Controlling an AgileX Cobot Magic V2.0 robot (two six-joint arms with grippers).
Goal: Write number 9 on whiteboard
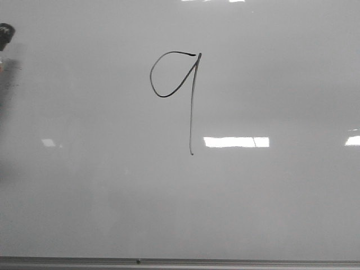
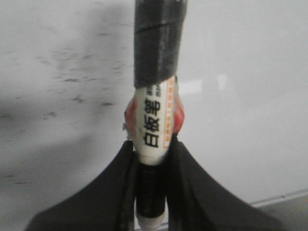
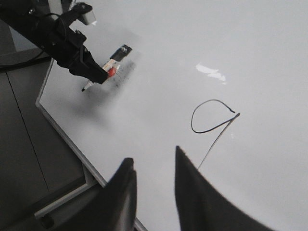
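Note:
A thin black number 9 (image 1: 180, 90) stands on the glossy pale whiteboard (image 1: 270, 202), near the board's upper middle; it also shows in the right wrist view (image 3: 211, 120). My left gripper (image 2: 151, 144) is shut on a white marker (image 2: 155, 120) with a black taped end, held off the board's left side, far from the figure; it shows in the right wrist view (image 3: 98, 74) with the marker (image 3: 115, 57). Only a dark tip of it (image 1: 5, 35) shows at the front view's left edge. My right gripper (image 3: 154, 161) is open and empty, by the board's near edge.
Faint dark smudges (image 2: 77, 91) mark the board's left part. The thin grey metal edge (image 1: 180, 262) runs along the board's near side, and along its left side (image 3: 62, 130). Bright light reflections (image 1: 236, 142) lie on the board. A dark floor or table (image 3: 24, 159) lies beyond the edge.

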